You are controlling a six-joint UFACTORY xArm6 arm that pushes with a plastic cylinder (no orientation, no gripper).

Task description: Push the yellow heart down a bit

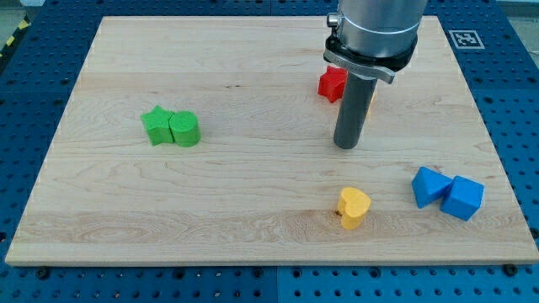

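Note:
The yellow heart (353, 207) lies on the wooden board (253, 202) near the view's bottom, right of centre. My tip (346, 146) stands on the board above the heart, a clear gap away, almost straight up from it in the view. The rod hangs from the grey arm head at the view's top.
A red block (332, 84) sits just left of the rod, partly hidden by it. A green star (157, 124) and a green rounded block (184, 130) touch at the view's left. Two blue blocks (430, 186) (463, 198) touch at the view's right, near the heart.

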